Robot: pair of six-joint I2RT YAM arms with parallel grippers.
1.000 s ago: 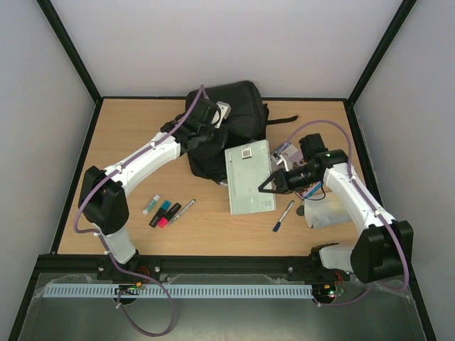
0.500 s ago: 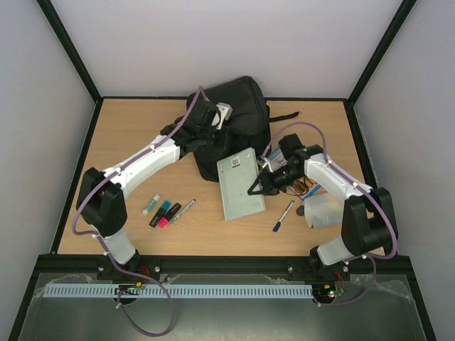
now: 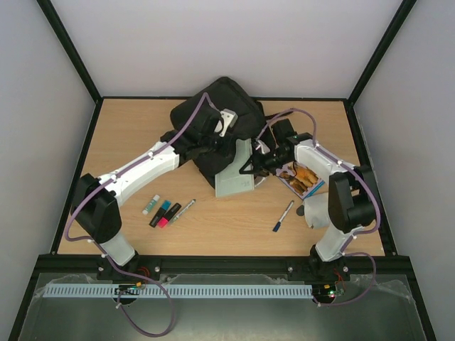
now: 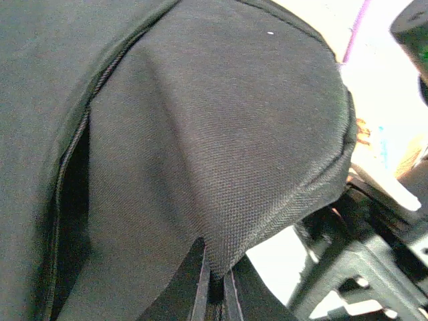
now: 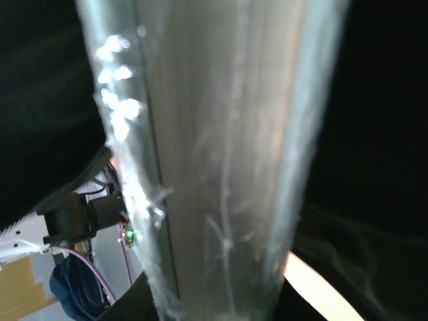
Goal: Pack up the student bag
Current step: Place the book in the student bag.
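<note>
L gripper point(image 4: 214, 291) clamps student bag point(image 3: 231, 96) flap, held up. R gripper point(image 3: 248, 167) closed wide on wrapped book point(image 3: 233, 182), bag mouth just ahead. Risk: slick wrap slips; corner snags fabric.

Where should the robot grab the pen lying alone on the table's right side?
Around the middle of its thin body, coming straight down from above. The pen lies flat and slanted on the table with bare wood on both sides, so the grip should go across it, not along it.
</note>
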